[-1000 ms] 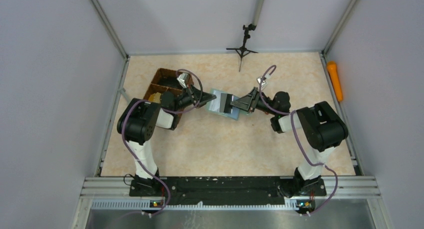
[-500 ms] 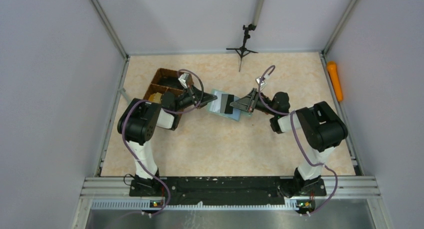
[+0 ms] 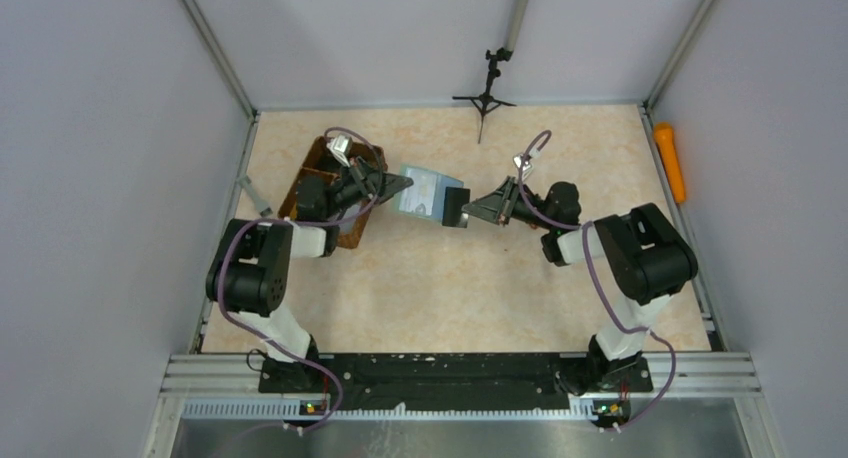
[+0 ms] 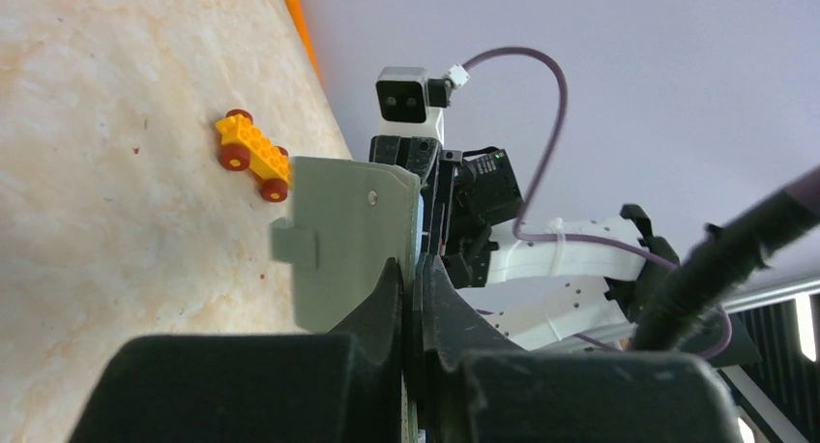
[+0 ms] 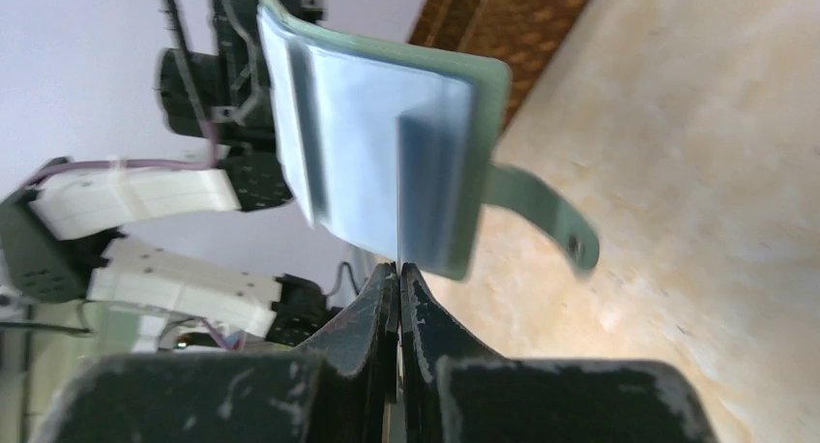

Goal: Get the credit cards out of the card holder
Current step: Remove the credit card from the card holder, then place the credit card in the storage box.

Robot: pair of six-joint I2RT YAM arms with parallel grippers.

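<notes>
The holder [image 3: 420,192] is held open and up off the bench [image 3: 450,298], in the far half a little left of centre, just beside the tray [image 3: 306,175] near the far-left corner; the left fingers [image 4: 411,280] are pressed narrow on its left edge, and its strap [image 5: 541,209] sticks out loose. The right fingers [image 5: 397,280] are pinched tight on one dark card [image 3: 455,207], which juts from the holder's right side toward the right edge of the bench; from the right wrist the card shows only edge-on, a thin line running up into the blue-grey pocket, so it looks partly drawn and not quite free, though from above I cannot tell whether its end is out. A yellow toy car [image 4: 253,155] sits on the bench beyond the holder, apart from it and no part of the job. By my judgement the task is at its first extraction: no card lies on the bench; this one wants pulling clear and setting down; whether more cards sit in the pockets cannot be seen, and any that do are left to draw.
</notes>
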